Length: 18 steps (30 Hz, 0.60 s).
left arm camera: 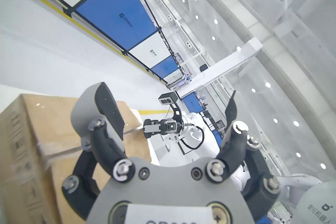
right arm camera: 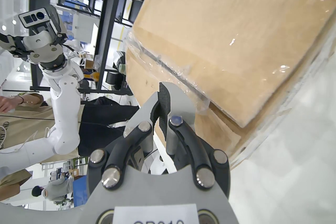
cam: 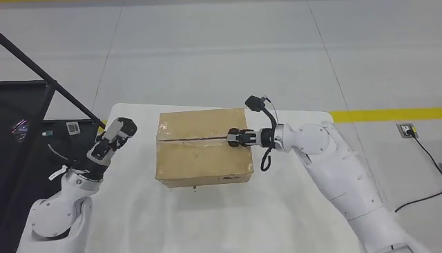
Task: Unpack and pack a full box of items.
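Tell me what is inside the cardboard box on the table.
Nothing inside can be seen. The cardboard box is closed, and clear tape runs along its top seam. The shut flaps hide the contents.

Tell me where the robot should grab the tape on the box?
Probably the loose, crinkled tape end at the box edge, coming from the side of the right claw. It lifts off the cardboard there; elsewhere it lies flat.

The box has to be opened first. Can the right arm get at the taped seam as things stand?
Probably yes: the right gripper, shut, sits at the end of the taped seam on the cardboard box, and nothing lies between them.
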Tool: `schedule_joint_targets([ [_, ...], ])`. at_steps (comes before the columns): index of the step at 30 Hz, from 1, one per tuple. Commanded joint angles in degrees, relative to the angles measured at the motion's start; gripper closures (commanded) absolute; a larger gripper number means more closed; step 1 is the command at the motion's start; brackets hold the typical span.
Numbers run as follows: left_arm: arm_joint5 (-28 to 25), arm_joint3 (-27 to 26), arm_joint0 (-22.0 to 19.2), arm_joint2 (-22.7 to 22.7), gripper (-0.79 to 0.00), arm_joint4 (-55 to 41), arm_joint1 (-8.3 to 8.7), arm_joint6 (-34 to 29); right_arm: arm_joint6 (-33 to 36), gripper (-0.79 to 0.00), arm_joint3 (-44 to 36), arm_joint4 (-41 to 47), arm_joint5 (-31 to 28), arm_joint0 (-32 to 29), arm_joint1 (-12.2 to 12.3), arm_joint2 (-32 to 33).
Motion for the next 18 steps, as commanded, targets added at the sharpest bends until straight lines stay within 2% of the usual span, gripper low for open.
schedule_joint_targets([
  [1, 0.0, 1.5, 0.9, -0.3, -0.785, -0.6, 0.06, -0.2, -1.5, 0.000, 2.2, -0.8, 1.9, 1.4, -0.8, -2.0],
  [5, 0.2, 6.1, 0.7, 0.4, -0.785, -0.3, 0.14, -0.5, -3.1, 0.000, 5.3, 0.4, 2.3, 3.2, -2.3, -4.5],
  [12, 1.0, 16.0, -3.4, 4.4, -0.785, -1.0, -0.04, -2.0, -4.4, 0.000, 7.3, 1.6, 3.1, 4.6, -4.3, -7.3],
  [18, -0.8, 19.9, -5.0, 7.7, -0.785, -1.9, -0.27, -4.5, -5.3, 0.000, 9.1, 3.1, 2.5, 5.9, -6.5, -10.4],
])
